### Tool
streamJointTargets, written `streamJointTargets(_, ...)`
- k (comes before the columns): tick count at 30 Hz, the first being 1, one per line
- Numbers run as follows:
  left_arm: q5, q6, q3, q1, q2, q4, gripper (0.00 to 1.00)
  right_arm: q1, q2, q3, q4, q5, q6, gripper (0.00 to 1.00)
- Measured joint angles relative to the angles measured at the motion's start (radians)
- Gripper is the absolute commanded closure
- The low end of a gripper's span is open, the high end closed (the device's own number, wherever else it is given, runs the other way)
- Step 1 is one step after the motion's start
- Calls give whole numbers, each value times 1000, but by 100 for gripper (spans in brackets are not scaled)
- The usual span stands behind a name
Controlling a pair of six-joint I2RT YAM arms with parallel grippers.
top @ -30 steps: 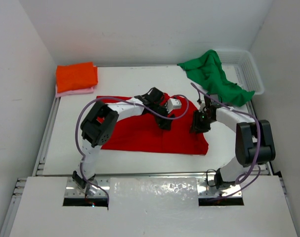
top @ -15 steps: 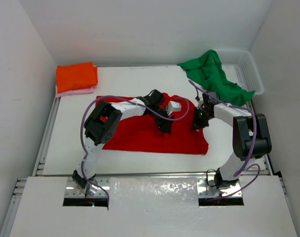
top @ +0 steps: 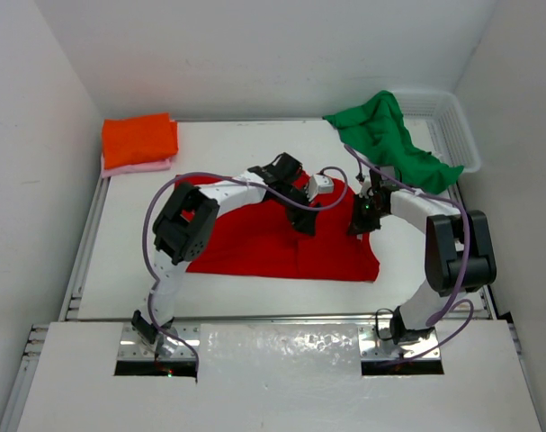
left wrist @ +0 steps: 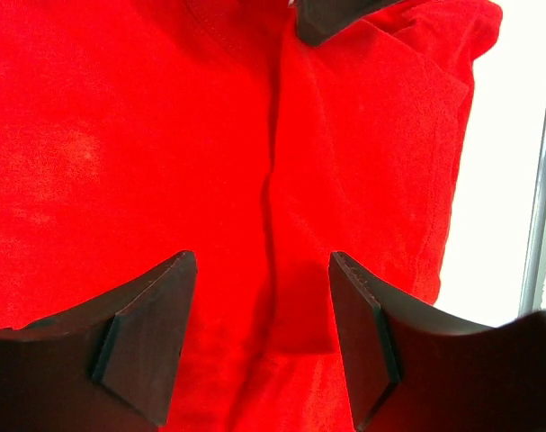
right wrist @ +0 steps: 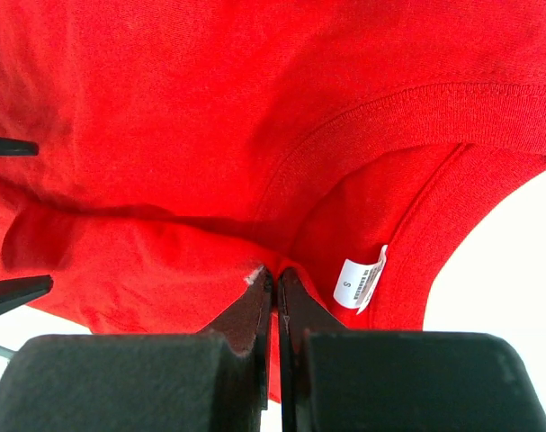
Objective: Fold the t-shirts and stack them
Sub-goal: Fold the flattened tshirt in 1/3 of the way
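Top external view: the red t-shirt (top: 255,243) lies spread in the middle of the table (top: 129,261). Its long axis runs 9 to 3 o'clock, with the neck end toward 3.
Right pincer: the right gripper (right wrist: 274,274) is pressed together on a small pinch of red cloth just beside the collar (right wrist: 416,101). The size label (right wrist: 360,282) sits at 3 o'clock of the pinch.
Left pincer: the left gripper (left wrist: 260,270) has its fingers apart with nothing between them. It is poised over a crease (left wrist: 273,180) in the red cloth, and I cannot tell whether it touches.
Key relation: from above, the right gripper's pinch lies at 3 o'clock of the left gripper, close by. The shirt's body stretches away toward 9 o'clock.
Nearer arm: the right arm has the neck edge; the left arm is nearer the body and crease.
Judgement: the fold probably depends on the left gripper taking cloth beside the crease.
Other shirts: the orange t-shirt (top: 139,139) sits folded on the pink t-shirt (top: 138,166) at the 10 o'clock corner. The green t-shirt (top: 385,135) is at 1 o'clock, draped against the basket (top: 460,135).
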Motion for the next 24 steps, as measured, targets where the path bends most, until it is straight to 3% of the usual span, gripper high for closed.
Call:
streamJointTargets(6,-26,29,-19,-18,-2,-41,43,0,0,-1,5,-2,1,100)
streamJointTargets(13,-87,42,-64,-40,-2,-40,53,0,0,-1,8,-8,1,100)
streamJointTargets(16,-133,60,-58,-40,-2,-45,65,0,0,-1,9,-8,1,100)
streamJointTargets(17,-148,66,-56,-40,-2,-47,78,0,0,-1,10,-8,1,100)
streamJointTargets(19,-178,78,-55,-40,-2,-52,89,0,-3,-1,14,-6,2,100)
streamJointTargets(24,-201,86,-51,-40,-2,-63,90,0,-41,-11,43,2,5,100)
